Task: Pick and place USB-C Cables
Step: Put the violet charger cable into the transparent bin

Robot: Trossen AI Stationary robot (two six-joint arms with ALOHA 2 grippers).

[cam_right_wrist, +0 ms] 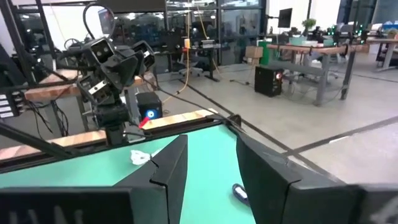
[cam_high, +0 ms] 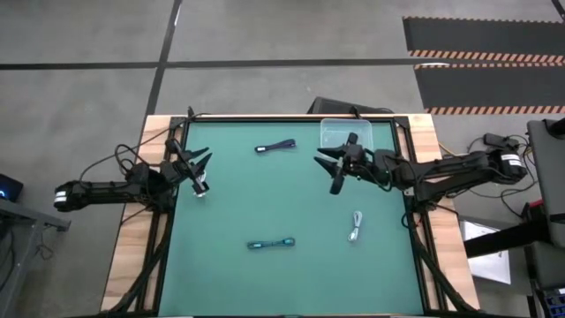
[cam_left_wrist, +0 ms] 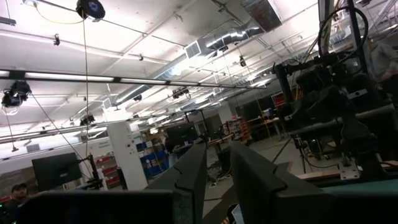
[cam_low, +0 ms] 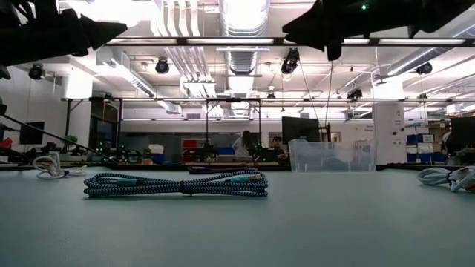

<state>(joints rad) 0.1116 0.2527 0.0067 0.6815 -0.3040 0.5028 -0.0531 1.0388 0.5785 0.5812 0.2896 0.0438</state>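
Four short bundled cables lie on the green table. The dark navy cable lies near the far edge, the teal cable near the near edge, and the white-grey cables toward the left and right. My left gripper hovers open over the table's left side. My right gripper hovers open right of centre, pointing toward the left arm, with the navy cable's end showing past its fingers. Both grippers are off the table and touch nothing.
A clear plastic container stands at the far edge, just beyond my right gripper. A white-grey cable lies on the table under my left gripper. Bare green surface spreads between the cables. People stand far off in the room.
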